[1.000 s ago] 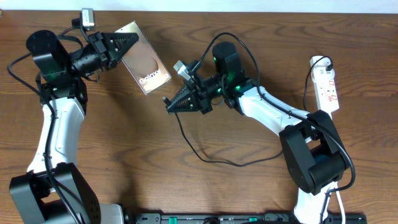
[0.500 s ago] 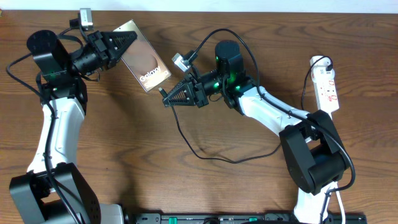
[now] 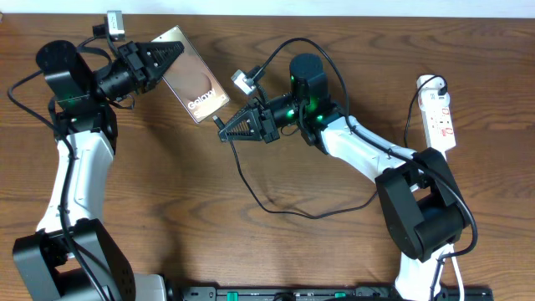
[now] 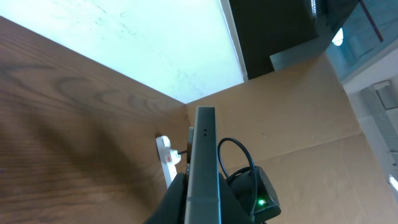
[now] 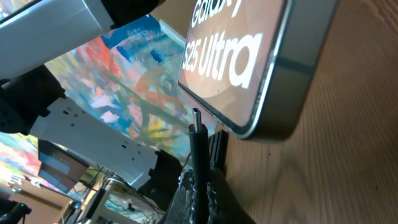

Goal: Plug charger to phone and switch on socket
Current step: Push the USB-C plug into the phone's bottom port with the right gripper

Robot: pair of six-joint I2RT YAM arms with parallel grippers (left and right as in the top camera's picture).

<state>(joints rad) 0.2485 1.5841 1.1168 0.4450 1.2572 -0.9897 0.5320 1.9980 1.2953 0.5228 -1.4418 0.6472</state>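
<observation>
My left gripper (image 3: 170, 57) is shut on the top end of the phone (image 3: 197, 87), a glossy brownish slab held tilted above the table. In the left wrist view the phone (image 4: 204, 163) shows edge-on between the jaws of the left gripper (image 4: 203, 208). My right gripper (image 3: 226, 132) is shut on the charger (image 3: 220, 122), whose black cable (image 3: 276, 209) loops over the table. In the right wrist view, the right gripper (image 5: 202, 190) holds the charger (image 5: 198, 146) upright. Its tip sits just short of the phone (image 5: 249, 56) near the bottom edge. The socket (image 3: 440, 115) lies at the far right.
The socket's white cord runs toward the table's front right edge, and the round plug head (image 3: 428, 83) sits in the socket's back end. The socket (image 4: 165, 159) also shows far off in the left wrist view, beside the right arm (image 4: 252, 193). A white wall borders the table's far edge.
The right gripper moved up and to the left with the charger, bringing the plug tip close under the phone's lower end. The left gripper and phone barely shifted.
</observation>
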